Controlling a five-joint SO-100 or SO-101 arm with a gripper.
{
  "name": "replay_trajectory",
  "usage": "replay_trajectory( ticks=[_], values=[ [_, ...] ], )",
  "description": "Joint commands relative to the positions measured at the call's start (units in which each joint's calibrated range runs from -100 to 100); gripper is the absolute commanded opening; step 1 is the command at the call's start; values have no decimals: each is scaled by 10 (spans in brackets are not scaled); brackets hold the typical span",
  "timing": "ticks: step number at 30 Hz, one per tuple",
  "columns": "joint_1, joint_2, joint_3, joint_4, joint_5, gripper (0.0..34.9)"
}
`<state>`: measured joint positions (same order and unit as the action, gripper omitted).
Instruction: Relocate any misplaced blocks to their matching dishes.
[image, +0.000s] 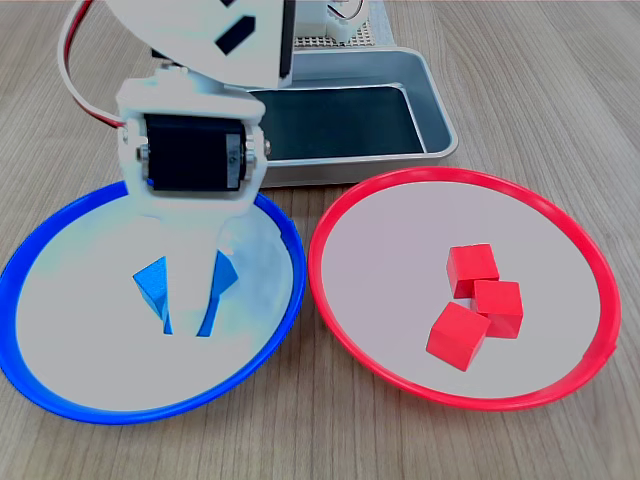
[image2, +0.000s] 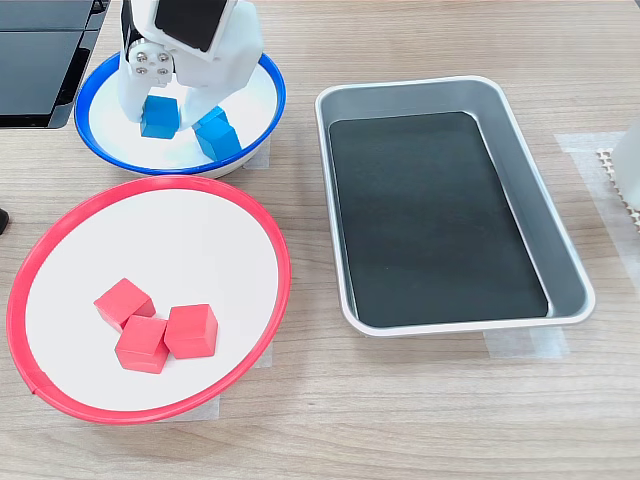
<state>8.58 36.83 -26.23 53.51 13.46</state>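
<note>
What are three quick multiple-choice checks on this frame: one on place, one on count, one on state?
1. Where is the white gripper?
A. Over the blue-rimmed round plate
B. Over the red-rimmed round plate
C. Inside the rectangular grey metal tray

2. How many small red cubes lie on the red-rimmed plate?
A. One
B. Three
C. Five

3. What does the tray hold?
A. Red cubes
B. Blue cubes
C. Nothing visible

Answers: 1 A, both exterior views show the fingers down in that plate among the small blue cubes. 2 B, three clustered cubes in both exterior views. 3 C, only its dark bottom shows.
</note>
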Motion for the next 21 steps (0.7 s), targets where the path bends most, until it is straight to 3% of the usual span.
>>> replay_trajectory(
  ticks=[1,10,21],
  values=[
    [-1,-5,-26,9,13,48],
    [-3,-5,-30,26,26,105],
    [-15,-107,28,35,38,93]
  ],
)
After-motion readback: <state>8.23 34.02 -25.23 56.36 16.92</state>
